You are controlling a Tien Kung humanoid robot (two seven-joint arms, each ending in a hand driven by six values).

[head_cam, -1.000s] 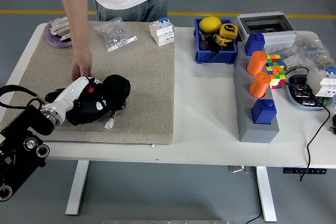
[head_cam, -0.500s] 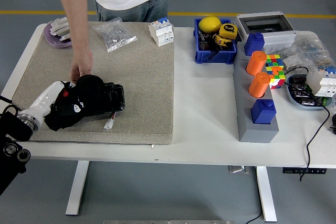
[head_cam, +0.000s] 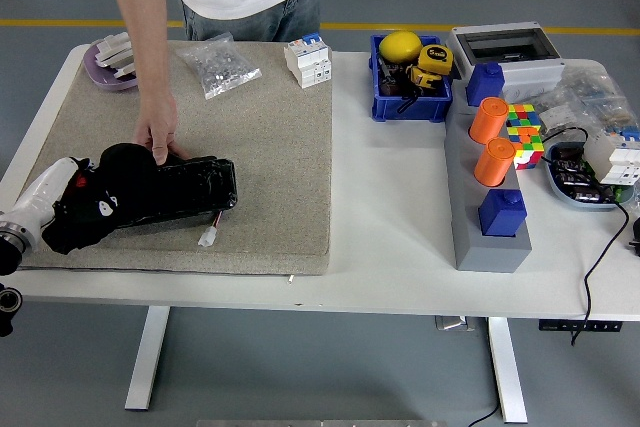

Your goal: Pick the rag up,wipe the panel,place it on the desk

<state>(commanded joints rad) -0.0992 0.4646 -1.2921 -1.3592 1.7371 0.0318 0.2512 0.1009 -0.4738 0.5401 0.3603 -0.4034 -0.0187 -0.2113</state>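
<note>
A black panel (head_cam: 185, 190) lies on the beige mat (head_cam: 270, 147) at the table's left. A black rag (head_cam: 122, 163) is bunched over the panel's left end. My left hand (head_cam: 80, 215), black with a white forearm, comes in from the left edge and is shut on the rag, pressing it against the panel; black on black hides the single fingers. A person at the far side rests a hand (head_cam: 158, 133) on the panel's far edge and holds it down. My right arm is out of sight.
A bag of screws (head_cam: 222, 67), a white breaker (head_cam: 310, 59) and a purple tray (head_cam: 112, 55) sit at the mat's far edge. A small white connector (head_cam: 208, 238) lies by the panel. A blue bin (head_cam: 410, 79) and a grey block with orange cylinders (head_cam: 497, 159) stand to the right.
My left hand has dragged the rag leftward along the panel, from its right end to its left end. The person's hand has stayed on the panel's far edge.
</note>
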